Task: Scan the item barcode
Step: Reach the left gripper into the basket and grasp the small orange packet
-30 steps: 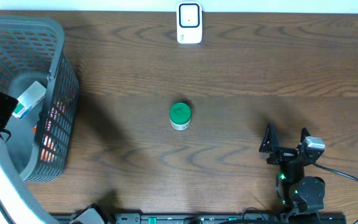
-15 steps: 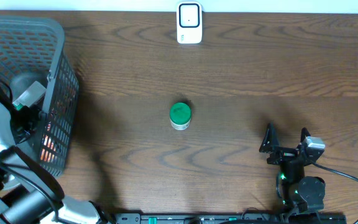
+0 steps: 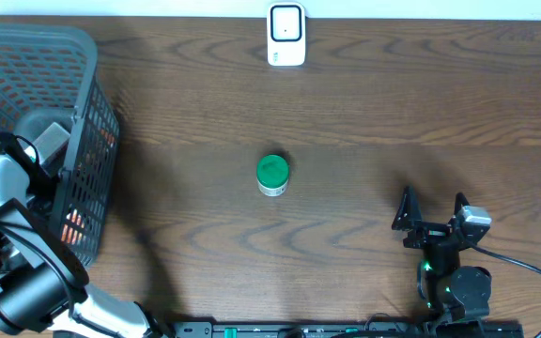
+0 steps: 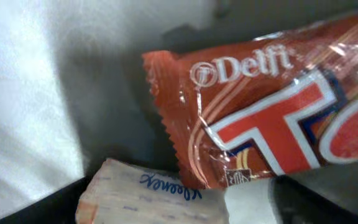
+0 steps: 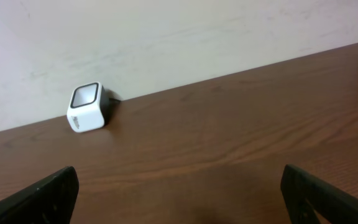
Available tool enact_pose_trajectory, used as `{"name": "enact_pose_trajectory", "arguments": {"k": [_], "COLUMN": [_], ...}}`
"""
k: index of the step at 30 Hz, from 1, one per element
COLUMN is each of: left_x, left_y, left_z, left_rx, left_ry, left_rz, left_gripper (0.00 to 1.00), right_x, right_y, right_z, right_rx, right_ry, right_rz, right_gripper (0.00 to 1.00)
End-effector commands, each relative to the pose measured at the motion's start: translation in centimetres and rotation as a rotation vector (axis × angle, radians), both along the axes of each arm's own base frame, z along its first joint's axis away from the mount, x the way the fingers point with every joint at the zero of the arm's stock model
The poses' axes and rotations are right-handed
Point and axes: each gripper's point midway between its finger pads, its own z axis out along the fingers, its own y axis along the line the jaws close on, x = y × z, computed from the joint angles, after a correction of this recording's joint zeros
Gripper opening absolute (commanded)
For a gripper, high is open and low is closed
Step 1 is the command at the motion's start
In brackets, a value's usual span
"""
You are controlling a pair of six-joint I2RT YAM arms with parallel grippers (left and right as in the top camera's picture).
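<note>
1. Your left claw is down in the one basket; it's released.
2. Right in front of it: one red Delfi bar and one tissue pack, touching.
3. Your right claw is released. One green-lidded jar sits to its left, and one scanner well ahead of it on the surface.

Your overhead view looks straight down from well above on the whole surface, with the basket at its left edge and the scanner at its far edge. Your right wrist view sits low, facing across the surface toward the wall, and shares that scanner with the overhead. Your left wrist view is pressed very close to a red wrapper inside the basket, slightly blurred.
</note>
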Motion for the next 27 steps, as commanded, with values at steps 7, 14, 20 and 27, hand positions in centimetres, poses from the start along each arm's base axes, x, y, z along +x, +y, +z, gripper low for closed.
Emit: {"name": "enact_pose_trajectory", "arguments": {"k": [7,14,20,27], "left_x": [-2.0,0.7,3.6,1.7], "left_y": [-1.9,0.2,2.4,-3.5], "left_z": [-2.1,5.3,21.3,38.5], "left_rx": [-0.065,0.020,0.257,0.341], "left_ry": [0.064,-0.051,-0.376,-0.915], "left_rz": [0.027,0.026,0.037,0.063], "left_gripper": [0.49,0.49,0.49,0.50], "right_x": [0.0,0.0,0.0,0.0], "right_y": [0.1,0.1,0.1,0.1], "right_z": [-0.1,-0.1,-0.1,-0.1], "right_rx": [0.005,0.005,0.005,0.005], "right_ry": [0.001,0.001,0.001,0.001], "right_rz": [0.002,0.002,0.002,0.002], "right_gripper": [0.99,0.99,0.99,0.99]}}
